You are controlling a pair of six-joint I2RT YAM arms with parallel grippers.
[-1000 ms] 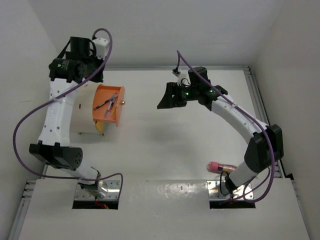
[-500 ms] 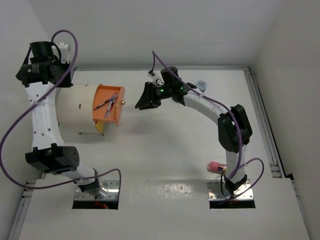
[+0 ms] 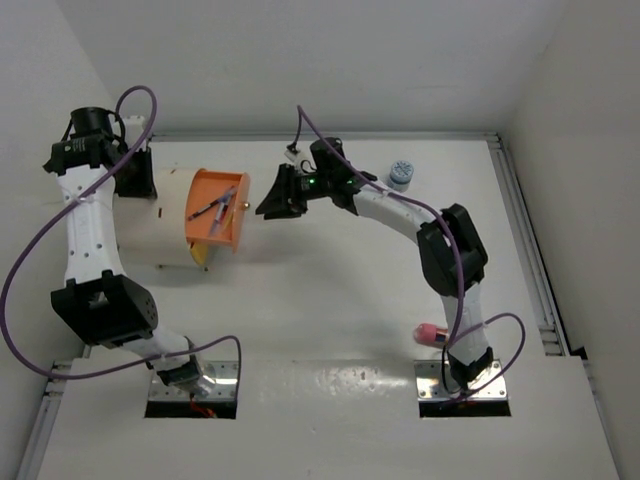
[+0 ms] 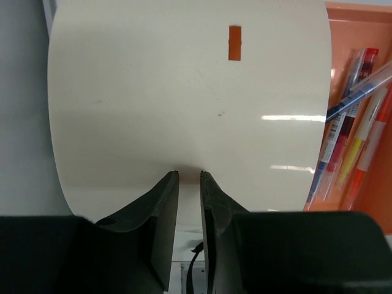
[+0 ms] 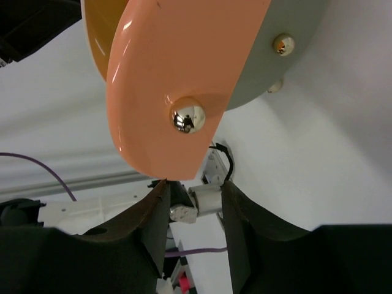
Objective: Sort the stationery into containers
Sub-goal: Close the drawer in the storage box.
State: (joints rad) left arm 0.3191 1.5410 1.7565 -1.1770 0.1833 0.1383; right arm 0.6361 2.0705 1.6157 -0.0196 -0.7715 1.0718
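The cream drum [image 3: 150,225] lies on its side at the left. An orange drawer [image 3: 232,215] is pulled out of it and holds several pens [image 3: 215,208]. My left gripper [image 3: 138,178] is over the top of the drum, its jaws nearly together and empty, with the tips against the cream wall [image 4: 184,92]. The left wrist view shows this gripper [image 4: 189,174] and the pens [image 4: 349,128]. My right gripper [image 3: 268,203] is open and empty just right of the drawer. In the right wrist view this gripper [image 5: 195,182] is just below the drawer front [image 5: 165,61] and its metal knob [image 5: 188,117].
A round blue-and-white piece [image 3: 400,173] stands at the back, right of centre. The pink-and-tan cylinder [image 3: 430,333] lies near the right arm's base. A second knob [image 5: 283,44] shows on the drum's face. Walls close the table in at the back and sides.
My left gripper has moved from above the drum's back edge down to its top. My right gripper has moved left up to the drawer front, uncovering the blue-and-white piece.
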